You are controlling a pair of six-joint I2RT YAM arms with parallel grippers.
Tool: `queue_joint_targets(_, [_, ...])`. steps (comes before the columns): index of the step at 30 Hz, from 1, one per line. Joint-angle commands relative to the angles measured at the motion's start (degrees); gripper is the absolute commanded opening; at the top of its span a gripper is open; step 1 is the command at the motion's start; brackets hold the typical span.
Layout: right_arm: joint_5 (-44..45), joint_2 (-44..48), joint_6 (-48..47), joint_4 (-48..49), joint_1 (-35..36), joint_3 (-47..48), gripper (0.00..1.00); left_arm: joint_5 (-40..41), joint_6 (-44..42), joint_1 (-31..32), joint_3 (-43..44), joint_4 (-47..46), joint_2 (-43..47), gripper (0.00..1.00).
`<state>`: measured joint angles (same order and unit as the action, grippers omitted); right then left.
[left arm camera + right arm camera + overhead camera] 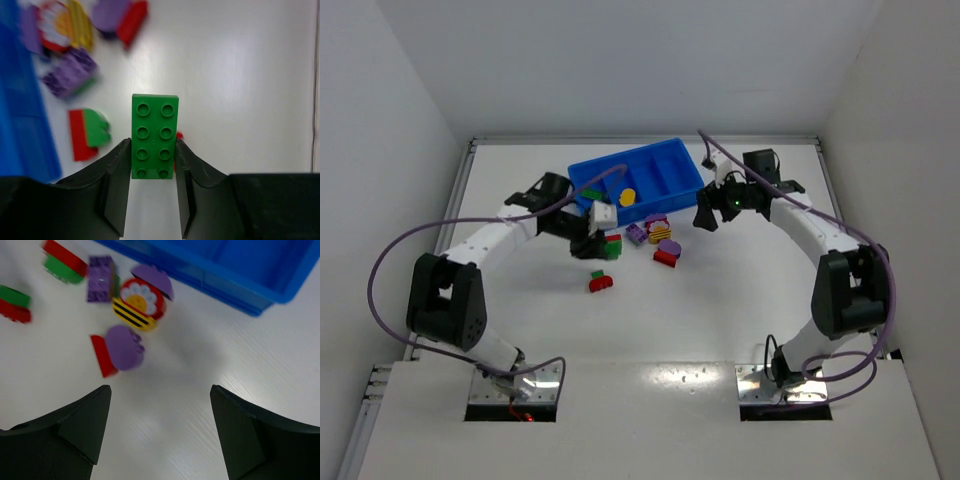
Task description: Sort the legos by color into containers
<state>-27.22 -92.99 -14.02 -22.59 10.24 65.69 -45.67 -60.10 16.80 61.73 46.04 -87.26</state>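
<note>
Left arm (485, 238) and right arm (807, 228): white links, black joint housings, silver base plates (545, 388) at 6 o'clock. One purple cable (373, 272) loops along each. Fingers (75, 425): matte black, wedge-shaped.

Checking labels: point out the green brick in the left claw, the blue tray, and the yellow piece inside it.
green brick (154, 135), left wrist view, centre of studded face.
blue tray (672, 172), top external view, bare floor of right compartment.
yellow piece (627, 196), top external view, its middle.
</note>
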Motion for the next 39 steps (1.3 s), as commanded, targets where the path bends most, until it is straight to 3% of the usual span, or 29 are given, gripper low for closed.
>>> queue_joint_targets(1, [-13.8, -1.2, 9.0, 3.9, -0.2, 5.4, 0.81, -12.1, 37.4, -2.5, 4.7, -20.2, -1.6, 0.21])
queue_joint_targets(2, [-18.3, -1.8, 11.8, 4.4, -0.2, 6.2, 0.81, -12.9, 49.7, -2.6, 5.2, -24.6, -2.2, 0.21])
queue_joint_targets(4, [-23.5, -2.5, 15.8, 8.3, -0.2, 7.5, 0.81, -13.5, 60.9, -4.0, 5.2, -37.5, -2.7, 0.21])
queue_joint_targets(5, [-24.9, -2.5, 18.0, 10.2, -0.7, 7.5, 0.81, -13.5, 71.9, -4.5, 4.4, -42.3, -2.7, 0.21])
queue_joint_targets(6, [-27.2, -2.5, 22.2, 13.6, -0.7, 7.5, 0.81, -14.2, 77.3, -5.3, 3.0, -52.6, -2.7, 0.2])
queue_joint_targets(9, [-30.9, -4.1, 29.5, 18.2, -0.7, 7.5, 0.81, -14.7, 93.3, -6.0, 3.0, -63.1, -4.8, 0.19])
queue_joint_targets(10, [-32.5, -5.0, 31.3, 21.2, -0.7, 7.5, 0.81, -15.2, 101.8, -6.6, 2.3, -70.1, -5.9, 0.19])
queue_joint_targets(12, [-35.3, -5.8, 38.3, 25.3, -0.7, 7.5, 0.81, -15.8, 110.4, -7.2, 1.1, -83.7, -6.7, 0.19])
queue_joint_targets(14, [-36.0, -6.4, 43.1, 32.3, -0.7, 6.9, 0.81, -16.5, 120.1, -7.7, 0.6, -90.1, -8.4, 0.19])
queue_joint_targets(24, [-37.2, -10.2, 65.8, 54.0, 1.1, 6.9, 0.81, -21.2, 130.1, -7.7, 1.6, -100.3, -10.2, 0.17])
queue_joint_targets(39, [-38.3, -12.7, 70.4, 60.2, 5.2, 10.8, 0.79, -21.8, 131.2, -7.7, 2.2, -103.2, -13.0, 0.16])
